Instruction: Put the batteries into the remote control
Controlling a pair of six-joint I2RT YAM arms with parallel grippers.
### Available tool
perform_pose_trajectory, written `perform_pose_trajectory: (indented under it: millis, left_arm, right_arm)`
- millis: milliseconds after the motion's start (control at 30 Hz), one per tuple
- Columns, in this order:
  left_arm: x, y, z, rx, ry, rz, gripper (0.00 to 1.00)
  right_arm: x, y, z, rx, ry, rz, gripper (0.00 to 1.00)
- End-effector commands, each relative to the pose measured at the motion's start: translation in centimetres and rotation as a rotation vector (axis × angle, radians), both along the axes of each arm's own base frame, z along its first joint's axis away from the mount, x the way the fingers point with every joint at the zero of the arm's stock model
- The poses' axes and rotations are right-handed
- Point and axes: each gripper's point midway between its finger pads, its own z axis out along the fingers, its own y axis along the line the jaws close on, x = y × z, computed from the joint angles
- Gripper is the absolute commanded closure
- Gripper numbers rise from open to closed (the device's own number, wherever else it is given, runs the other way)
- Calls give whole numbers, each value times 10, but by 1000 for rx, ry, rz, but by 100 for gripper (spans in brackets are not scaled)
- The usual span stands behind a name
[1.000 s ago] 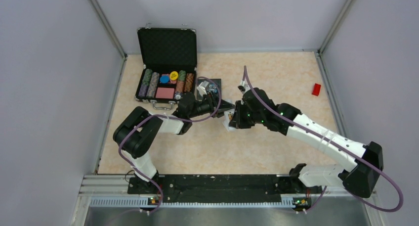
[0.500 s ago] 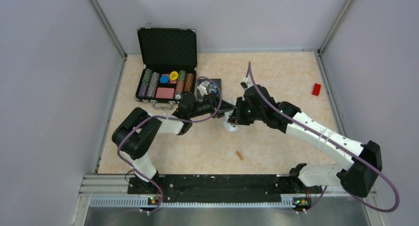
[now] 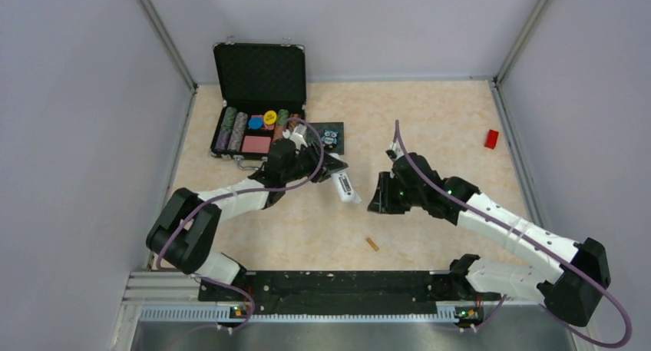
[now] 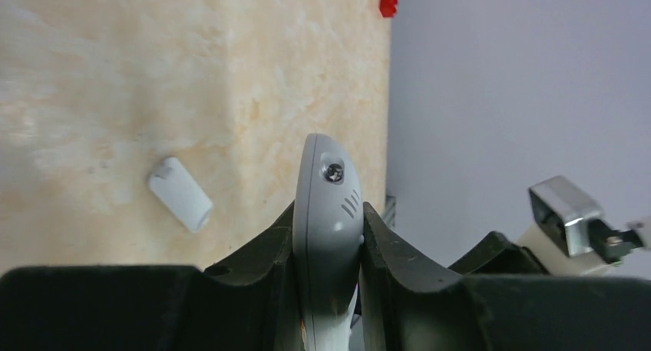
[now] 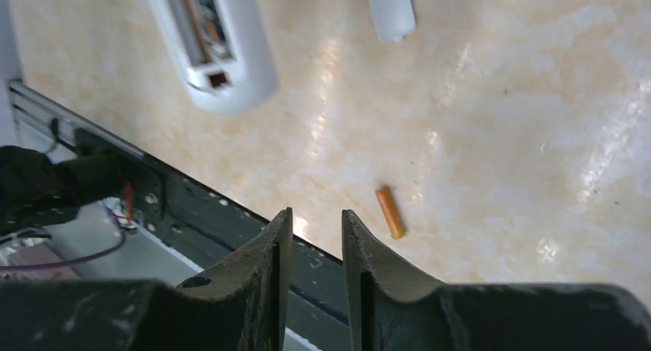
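The orange battery (image 3: 371, 244) has dropped onto the near counter (image 3: 445, 128). The right jaws, now slightly parted and empty, have drawn back. The left jaws still clamp the remote control (image 3: 343, 187), so this battery likely needs picking up again.

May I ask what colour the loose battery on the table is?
The battery is orange; the right wrist view shows it best.

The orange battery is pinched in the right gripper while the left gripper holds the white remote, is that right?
Not quite: the orange battery lies loose on the table; the right gripper is open and empty, as the right wrist view shows. The left gripper does hold the white remote.
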Motion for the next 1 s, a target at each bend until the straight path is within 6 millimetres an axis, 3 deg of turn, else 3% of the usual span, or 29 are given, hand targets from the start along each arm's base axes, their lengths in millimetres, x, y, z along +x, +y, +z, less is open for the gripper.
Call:
perform_pose_trajectory:
  millis: [0,167,300,667,767,900,967]
  left_arm:
    - [10,36,-11,140,-40,125,100]
    - [11,60,-13,174,-35,207,100]
    - [8,75,-16,187,-15,248,100]
    - [3,96,-21,187,2,296,100]
    - [4,98,-21,186,2,299,100]
    - [5,98,-19,180,-3,297,100]
    - [5,98,-19,177,-1,292,100]
  right_arm:
    - [-20,-11,-45,-129,38,82,70]
    - [-36,-5,-92,-300,59,157,70]
    - [-47,1,-116,-421,48,222,69]
    - [-36,5,-134,-562,-8,231,70]
    - [-37,7,-141,-565,13,226,77]
    - [-37,5,-145,-555,45,155,97]
    - [-33,2,-146,-537,72,89,100]
